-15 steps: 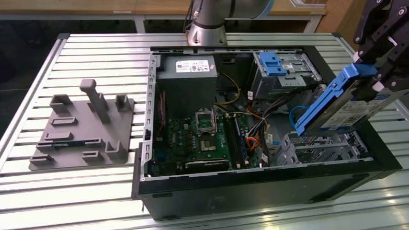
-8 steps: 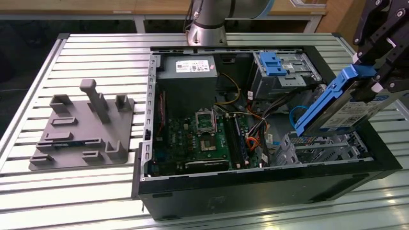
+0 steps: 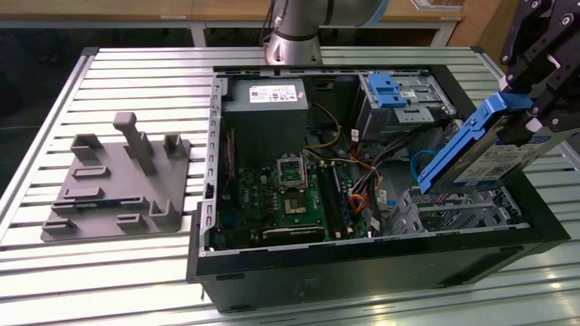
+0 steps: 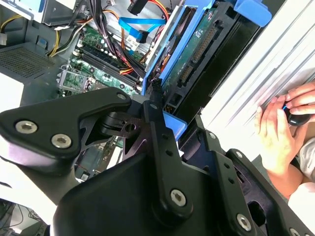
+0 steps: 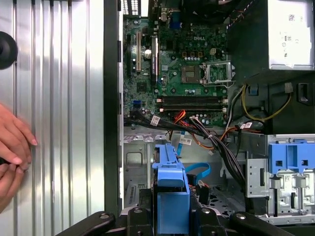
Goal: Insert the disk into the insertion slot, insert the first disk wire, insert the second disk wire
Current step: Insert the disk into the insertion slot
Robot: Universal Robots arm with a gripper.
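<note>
One gripper [image 3: 528,112] holds the disk [image 3: 490,161] tilted above the slot [image 3: 458,207]; we see its jaws clamped on it.

We are seeing even, bright room light with hard glare on bare metal.
The slatted table [image 3: 136,68] is throwing white streaks in the exterior view and washing out to near white in the second wrist view; the computer case [image 3: 363,261] interior is sitting in shade, and the disk [image 3: 494,161] is catching light on its white label.
</note>
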